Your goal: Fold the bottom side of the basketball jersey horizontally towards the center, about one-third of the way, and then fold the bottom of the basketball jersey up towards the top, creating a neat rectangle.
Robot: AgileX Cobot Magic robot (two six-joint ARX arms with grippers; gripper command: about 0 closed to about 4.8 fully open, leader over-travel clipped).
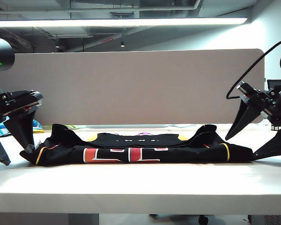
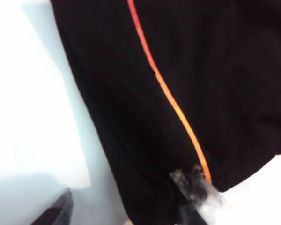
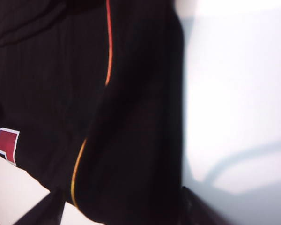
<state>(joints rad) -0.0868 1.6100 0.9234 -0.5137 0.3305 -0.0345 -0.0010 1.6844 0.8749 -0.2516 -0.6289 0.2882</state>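
Note:
The black basketball jersey (image 1: 131,149) lies folded into a long band across the white table (image 1: 140,183), its red, white-outlined lettering facing the front. My left gripper (image 1: 18,157) is at the jersey's left end, open. In the left wrist view its fingers (image 2: 196,194) stand wide apart on either side of the corner with the orange-red piping (image 2: 171,98). My right gripper (image 1: 240,149) is at the jersey's right end, also open. In the right wrist view its fingers (image 3: 49,211) straddle the black edge with the yellow-orange piping (image 3: 77,173). Neither gripper pinches the cloth.
A beige divider panel (image 1: 131,86) stands along the back of the table. A light blue and yellow cloth (image 1: 37,125) lies at the back left, behind my left gripper. A black cable (image 1: 253,65) loops above my right arm.

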